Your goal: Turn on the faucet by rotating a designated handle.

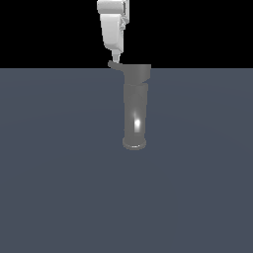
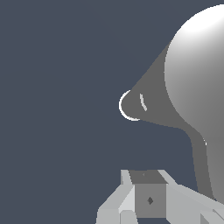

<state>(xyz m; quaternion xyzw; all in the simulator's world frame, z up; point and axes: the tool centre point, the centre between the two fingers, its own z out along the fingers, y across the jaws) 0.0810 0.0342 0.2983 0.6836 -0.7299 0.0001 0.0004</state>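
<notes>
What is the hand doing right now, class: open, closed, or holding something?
Hand: cannot be told whether open or closed. In the exterior view its tip sits right above the handle of the faucet; no grasp is visible.

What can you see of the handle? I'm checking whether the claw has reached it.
The handle is a short, thin grey lever with a rounded tip, looking like smooth metal. It sticks out level from the faucet's wider top toward the exterior view's left. The white claw hangs right above its tip, seemingly touching, though contact is unclear. In the wrist view it runs down the right side toward the claw.
</notes>
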